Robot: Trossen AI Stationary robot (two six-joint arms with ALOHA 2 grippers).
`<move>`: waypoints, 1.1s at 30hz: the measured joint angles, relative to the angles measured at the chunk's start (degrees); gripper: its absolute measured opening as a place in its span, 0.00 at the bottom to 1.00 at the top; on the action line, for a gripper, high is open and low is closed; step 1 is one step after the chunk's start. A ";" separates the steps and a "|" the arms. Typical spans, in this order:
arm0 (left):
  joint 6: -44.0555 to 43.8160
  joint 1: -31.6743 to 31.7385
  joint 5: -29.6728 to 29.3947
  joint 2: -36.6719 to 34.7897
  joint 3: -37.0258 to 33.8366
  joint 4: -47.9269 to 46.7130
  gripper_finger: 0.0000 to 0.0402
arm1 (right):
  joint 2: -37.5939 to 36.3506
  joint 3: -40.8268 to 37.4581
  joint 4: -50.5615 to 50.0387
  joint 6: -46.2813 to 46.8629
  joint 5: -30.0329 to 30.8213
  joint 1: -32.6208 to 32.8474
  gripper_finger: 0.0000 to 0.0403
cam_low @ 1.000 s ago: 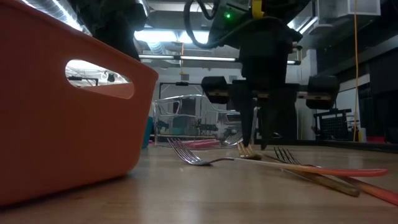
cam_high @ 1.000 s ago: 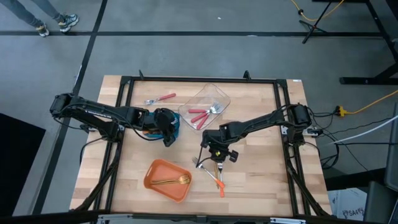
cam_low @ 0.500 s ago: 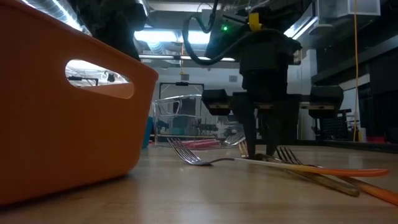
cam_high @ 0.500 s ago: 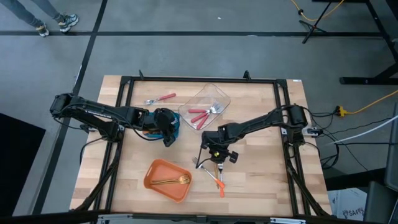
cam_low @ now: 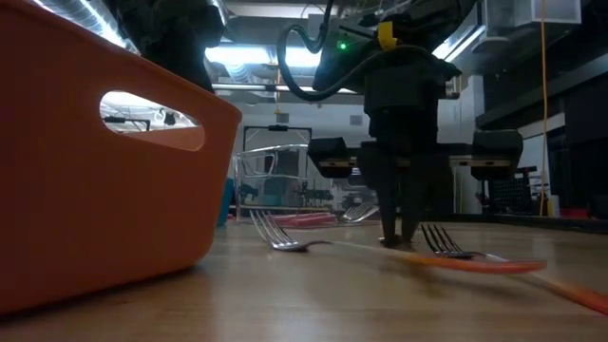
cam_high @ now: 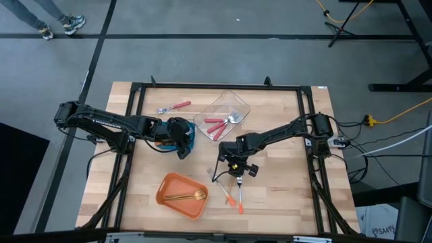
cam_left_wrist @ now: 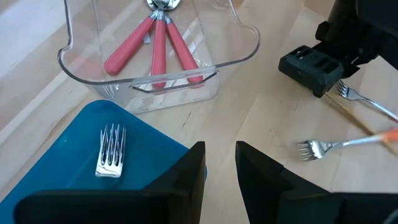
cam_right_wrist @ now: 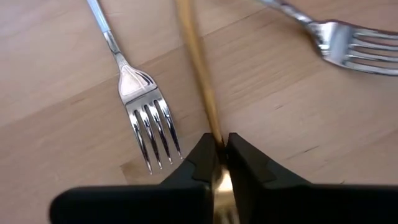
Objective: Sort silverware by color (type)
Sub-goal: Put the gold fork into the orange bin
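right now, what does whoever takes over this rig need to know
Right gripper: shut on a thin gold fork, low over the table's middle.
Left gripper: jaws apart, empty, above the blue plastic container, which holds a silver fork head.
Done: three red-handled forks in the clear plastic container; gold forks in the orange plastic bin.
Left: the held fork to the orange bin; two orange-handled forks by the right gripper and one red-handled fork at the far left, all loose on the table.

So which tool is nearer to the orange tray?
Right. The right tool is just beside the orange tray; the left tool hangs farther, over the blue tray.
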 joint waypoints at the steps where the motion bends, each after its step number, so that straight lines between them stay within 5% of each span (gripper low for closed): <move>1: 0.00 0.00 -0.01 0.00 0.00 0.02 0.21 | 0.00 0.00 0.00 0.04 0.01 0.01 0.05; 16: -0.02 0.00 0.00 0.00 0.00 0.00 0.21 | -0.49 0.02 -0.90 0.35 1.67 0.09 0.01; 33: 0.00 -0.01 0.05 0.00 0.00 0.59 0.21 | -2.71 7.82 -18.54 0.33 11.72 0.01 0.00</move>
